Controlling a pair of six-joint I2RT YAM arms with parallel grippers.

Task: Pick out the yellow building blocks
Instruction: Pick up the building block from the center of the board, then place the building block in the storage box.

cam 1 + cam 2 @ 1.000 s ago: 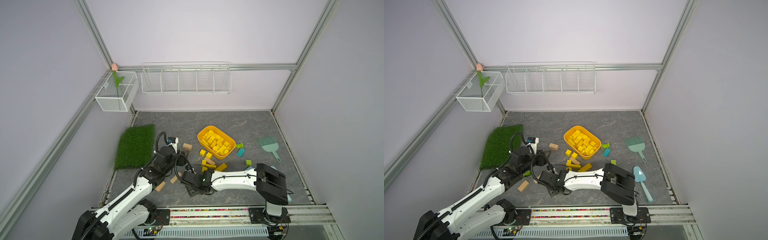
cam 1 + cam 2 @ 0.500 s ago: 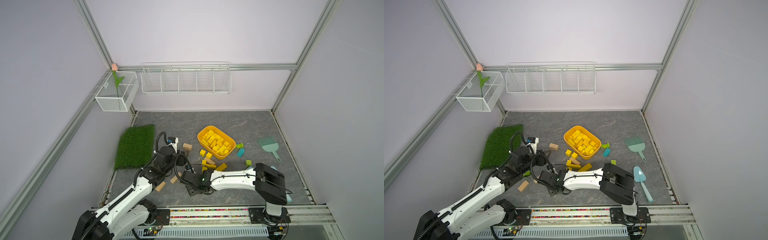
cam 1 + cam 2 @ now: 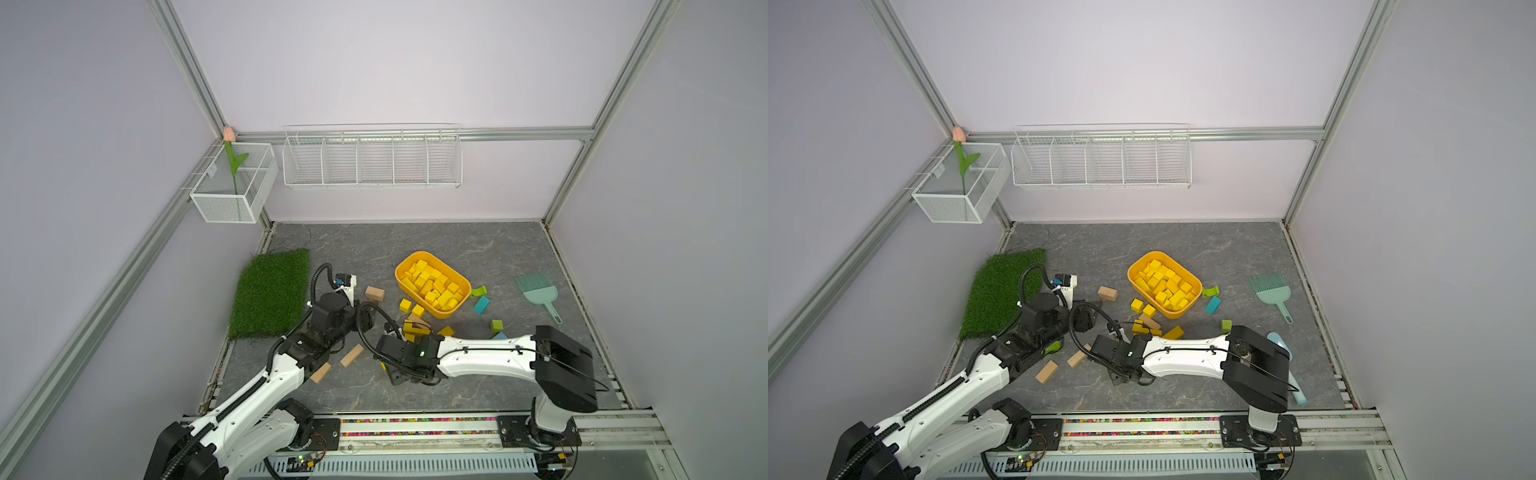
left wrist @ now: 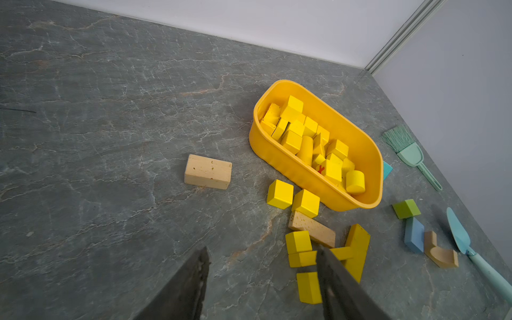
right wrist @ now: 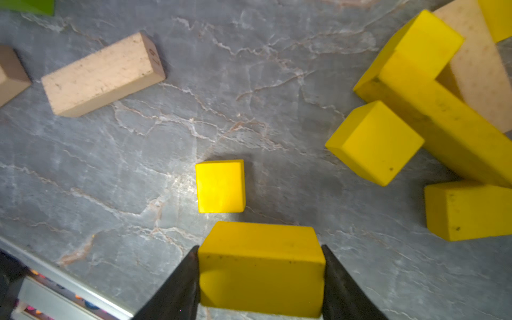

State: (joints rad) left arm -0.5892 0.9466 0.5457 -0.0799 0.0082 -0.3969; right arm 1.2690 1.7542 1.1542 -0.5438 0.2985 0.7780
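Observation:
In the right wrist view my right gripper (image 5: 260, 249) is shut on a yellow building block (image 5: 260, 266), low over the grey floor. A small yellow cube (image 5: 220, 186) lies just beyond it, with more yellow blocks (image 5: 374, 141) and a long yellow bar (image 5: 443, 122) to one side. My left gripper (image 4: 262, 250) is open and holds nothing. It hovers beside a loose cluster of yellow blocks (image 4: 297, 241). Two yellow cubes (image 4: 279, 194) sit by the yellow tub (image 4: 291, 169), which holds several yellow blocks (image 4: 293, 110). In a top view the tub (image 3: 398, 277) stands mid-floor.
Tan wooden blocks (image 3: 351, 355) (image 3: 320, 372) (image 3: 374, 293) lie near both arms. A green grass mat (image 3: 270, 291) is at the left. A teal brush (image 3: 536, 291), a green block (image 3: 496, 325) and a blue block (image 3: 481, 304) lie right of the tub.
The right jaws have drawn in slightly on the yellow block. My left arm stands where it was; the right has shifted a little to the right.

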